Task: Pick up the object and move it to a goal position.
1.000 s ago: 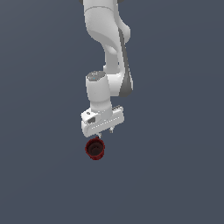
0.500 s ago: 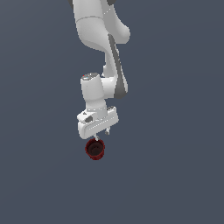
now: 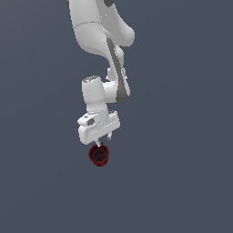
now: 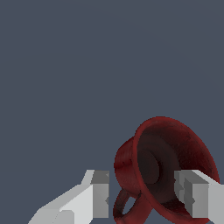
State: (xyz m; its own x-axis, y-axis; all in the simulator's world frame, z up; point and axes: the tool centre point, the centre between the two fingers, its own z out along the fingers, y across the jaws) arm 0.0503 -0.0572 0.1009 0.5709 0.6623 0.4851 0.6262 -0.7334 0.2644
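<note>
Looking down the wrist camera, I see the claw (image 4: 142, 199) open around the wall of the dark red cup (image 4: 166, 164): one grey pad (image 4: 101, 194) stands clear of the ribbed outer wall, the other pad (image 4: 187, 192) reaches inside the flared mouth, so the cup's wall lies between them. A small loop handle shows at the cup's lower edge, beside the outer pad. From the exterior view, I find the white arm (image 3: 102, 41) coming down from above, its claw (image 3: 102, 142) pointing downward and the cup (image 3: 98, 154) directly beneath it, dark inside turned toward the camera. Around the cup I see only flat grey-blue, so I cannot tell whether it touches any surface.
</note>
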